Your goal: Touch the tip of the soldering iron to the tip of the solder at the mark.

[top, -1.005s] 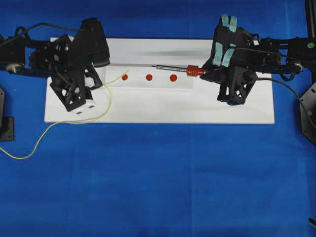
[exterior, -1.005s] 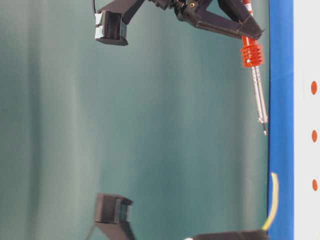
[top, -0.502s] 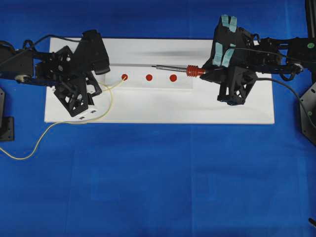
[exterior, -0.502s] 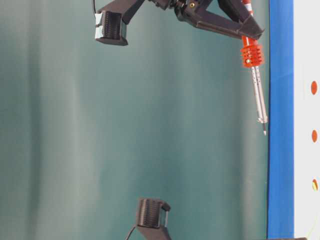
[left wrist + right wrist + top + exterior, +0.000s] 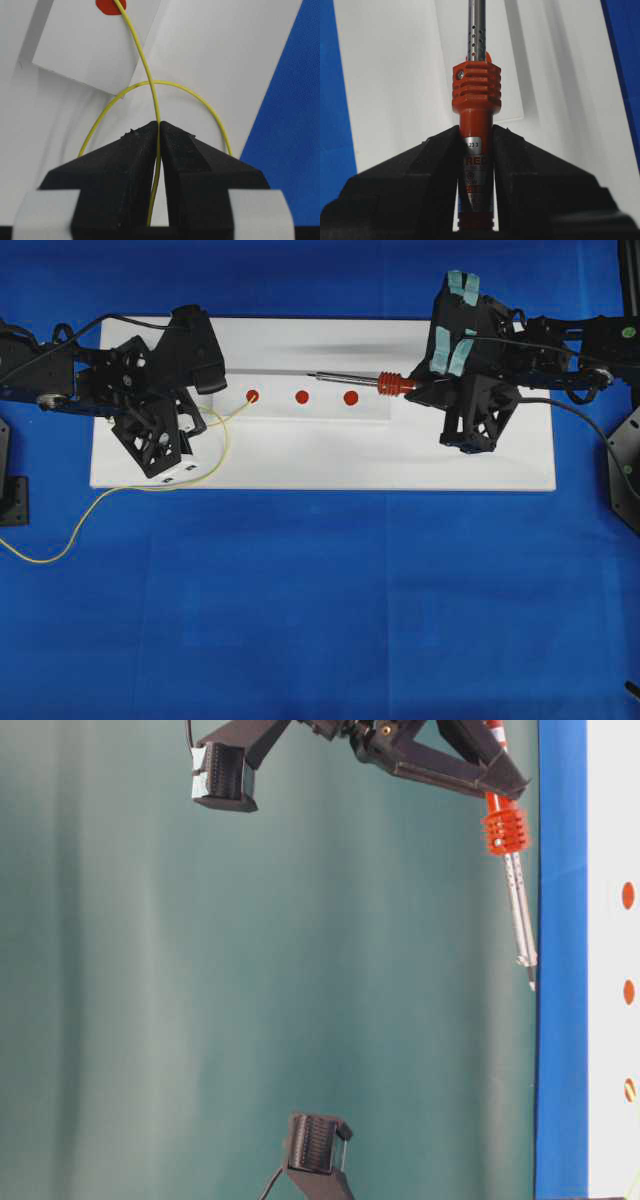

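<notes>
The solder (image 5: 222,436) is a thin yellow wire that loops over the white board (image 5: 320,465). My left gripper (image 5: 205,412) is shut on it a short way behind its end. In the left wrist view the solder (image 5: 145,67) leaves the shut left gripper (image 5: 159,126) and its tip lies on the left red mark (image 5: 107,6). My right gripper (image 5: 425,388) is shut on the orange-red handle of the soldering iron (image 5: 395,384). The iron lies level, pointing left, with its tip above the board between the middle and right marks. The handle (image 5: 476,125) sits between the shut right gripper (image 5: 476,131).
Three red marks (image 5: 301,396) sit in a row on a small raised white card (image 5: 300,412). The solder's loose tail trails over the blue cloth (image 5: 320,620) at the left. In the table-level view the iron's tip (image 5: 531,982) hangs above the board's surface.
My left gripper has moved down and a little right, bringing the solder tip from above the board onto the left red mark. The right gripper and iron have barely moved.
</notes>
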